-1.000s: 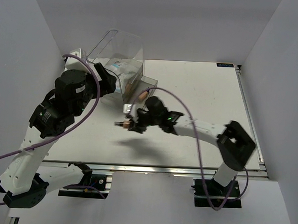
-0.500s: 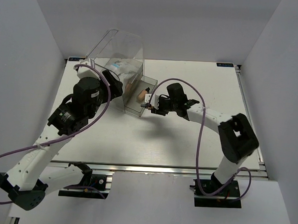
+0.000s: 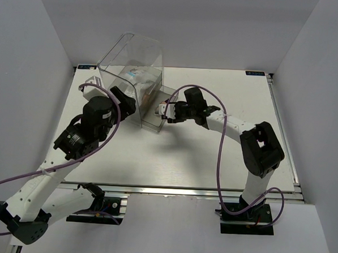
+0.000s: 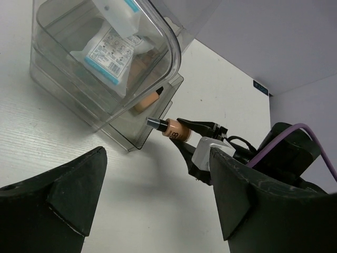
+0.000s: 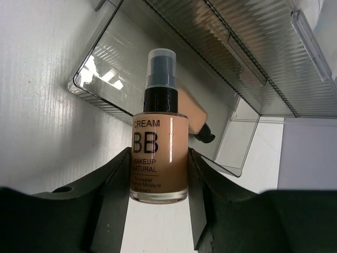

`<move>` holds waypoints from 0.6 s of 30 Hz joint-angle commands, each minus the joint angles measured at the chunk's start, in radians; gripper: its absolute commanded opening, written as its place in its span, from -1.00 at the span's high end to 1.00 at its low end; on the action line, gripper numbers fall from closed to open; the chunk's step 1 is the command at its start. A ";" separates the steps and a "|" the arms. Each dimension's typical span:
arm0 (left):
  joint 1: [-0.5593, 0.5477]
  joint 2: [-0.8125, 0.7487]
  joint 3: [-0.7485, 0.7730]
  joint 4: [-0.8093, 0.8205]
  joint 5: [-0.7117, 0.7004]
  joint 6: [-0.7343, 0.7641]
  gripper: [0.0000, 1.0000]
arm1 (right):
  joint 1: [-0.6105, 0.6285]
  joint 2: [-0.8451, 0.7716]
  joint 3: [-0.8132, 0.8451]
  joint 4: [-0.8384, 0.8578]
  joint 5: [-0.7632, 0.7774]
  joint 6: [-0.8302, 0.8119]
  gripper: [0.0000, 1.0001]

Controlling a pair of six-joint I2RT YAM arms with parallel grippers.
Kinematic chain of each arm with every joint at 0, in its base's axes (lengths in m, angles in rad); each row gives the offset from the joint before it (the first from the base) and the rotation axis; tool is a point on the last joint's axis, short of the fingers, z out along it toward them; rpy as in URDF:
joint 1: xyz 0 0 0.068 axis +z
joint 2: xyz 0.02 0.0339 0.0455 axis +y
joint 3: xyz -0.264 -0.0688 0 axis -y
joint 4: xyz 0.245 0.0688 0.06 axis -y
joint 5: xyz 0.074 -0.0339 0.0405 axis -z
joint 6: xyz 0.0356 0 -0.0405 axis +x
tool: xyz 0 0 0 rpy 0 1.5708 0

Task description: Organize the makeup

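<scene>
Since the earlier frame the right arm has swung from mid-table to the organiser, and the left arm has shifted beside it. Surface: a white table (image 3: pixel 227 90) enclosed by plain white walls (image 3: pixel 26 39). The right pincer (image 3: pixel 164 110) is clenched on a tan foundation bottle with a dark pump cap (image 5: pixel 158 153), held clear of the table. The cap end points at the front rim of a pulled-out clear drawer (image 5: pixel 105 89). This drawer belongs to a large clear plastic box (image 3: pixel 132 62) standing at the table's far left. The left pincer (image 4: pixel 158 195) is released, jaws spread wide with nothing between them, just beside the box's near left side. A purple cable (image 3: pixel 210 94) arcs over the right arm. The left wrist view shows the held bottle (image 4: pixel 176 130) lying level, label side up. It also shows a white-and-blue packet (image 4: pixel 113 45) in the box's upper compartment. The right wrist view reveals a second tan bottle (image 5: pixel 197 124) lying inside the drawer, and the label "BB CREAM" on the held one. From the top view the bottle (image 3: pixel 160 110) is too small to read.
</scene>
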 commanded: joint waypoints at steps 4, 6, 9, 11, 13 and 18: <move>0.004 -0.025 0.000 -0.004 -0.029 -0.023 -0.76 | 0.025 0.044 0.093 0.049 -0.035 0.007 0.89; 0.004 -0.018 0.008 -0.009 -0.028 -0.018 -0.76 | 0.031 0.072 0.131 0.058 -0.029 0.048 0.89; 0.004 -0.016 0.009 -0.006 -0.025 -0.017 -0.76 | 0.043 0.110 0.180 0.058 -0.023 0.090 0.87; 0.004 -0.016 0.008 -0.007 -0.025 -0.017 -0.76 | 0.049 0.142 0.203 0.055 -0.009 0.108 0.86; 0.004 -0.022 0.009 -0.010 -0.025 -0.017 -0.76 | 0.054 0.161 0.234 0.046 -0.003 0.134 0.85; 0.004 -0.050 -0.001 -0.027 -0.034 -0.034 -0.76 | 0.058 0.195 0.245 0.040 0.005 0.173 0.60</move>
